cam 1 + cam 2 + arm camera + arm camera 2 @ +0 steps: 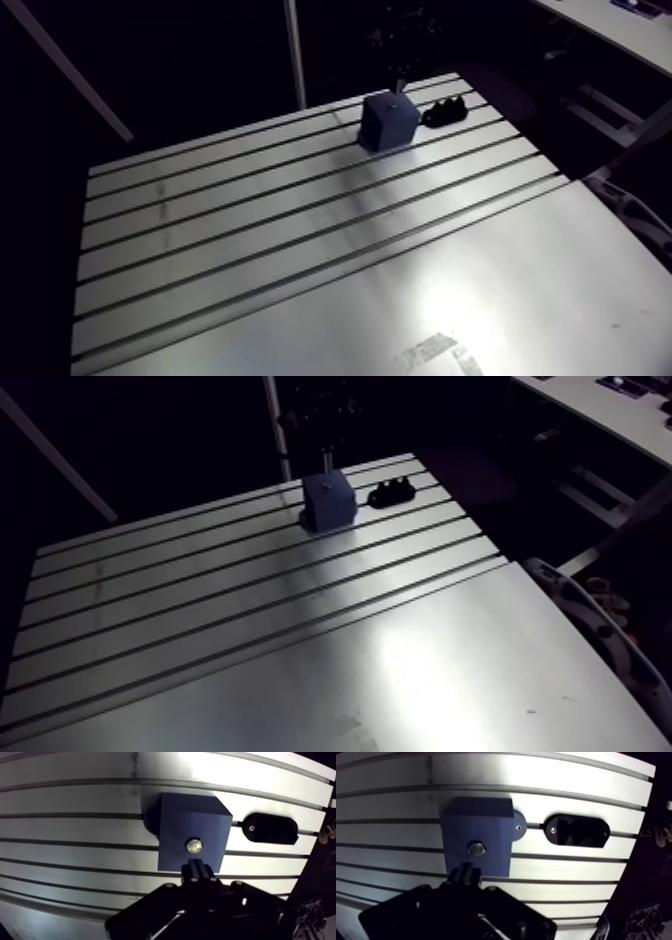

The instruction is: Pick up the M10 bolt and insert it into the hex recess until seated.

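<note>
Wrist view: the bolt [194, 845] shows its hex head on the top face of the blue block [175, 822], just ahead of the fingertips. The gripper [196, 864] has its fingers drawn together with no gap and nothing seen between them. Whether they touch the bolt cannot be told. A black oblong holder [270, 828] lies close beside the block, apart from it, on the slotted table [75, 802]. In the arm view the gripper's closed fingers stand bright and upright above the block.

slotted table [300, 240], blue block [386, 122], black holder [445, 111]
</note>
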Robot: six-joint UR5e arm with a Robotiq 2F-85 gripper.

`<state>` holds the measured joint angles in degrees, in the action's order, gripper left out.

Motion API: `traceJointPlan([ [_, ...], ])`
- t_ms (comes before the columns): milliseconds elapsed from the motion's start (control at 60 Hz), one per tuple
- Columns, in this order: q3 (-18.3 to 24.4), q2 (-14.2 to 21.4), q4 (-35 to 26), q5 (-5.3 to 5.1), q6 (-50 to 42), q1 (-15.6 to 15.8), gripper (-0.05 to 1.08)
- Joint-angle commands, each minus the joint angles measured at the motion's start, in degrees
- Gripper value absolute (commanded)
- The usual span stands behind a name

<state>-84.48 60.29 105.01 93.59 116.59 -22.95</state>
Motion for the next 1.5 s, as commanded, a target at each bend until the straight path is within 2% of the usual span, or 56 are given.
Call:
traceJointPlan([
  [17, -0.62, -0.65, 1.43, 0.13, -0.17, 0.01, 1.08],
  [1500, -1.78, -1.72, 3.63, -0.03, 0.88, -0.34, 1.08],
])
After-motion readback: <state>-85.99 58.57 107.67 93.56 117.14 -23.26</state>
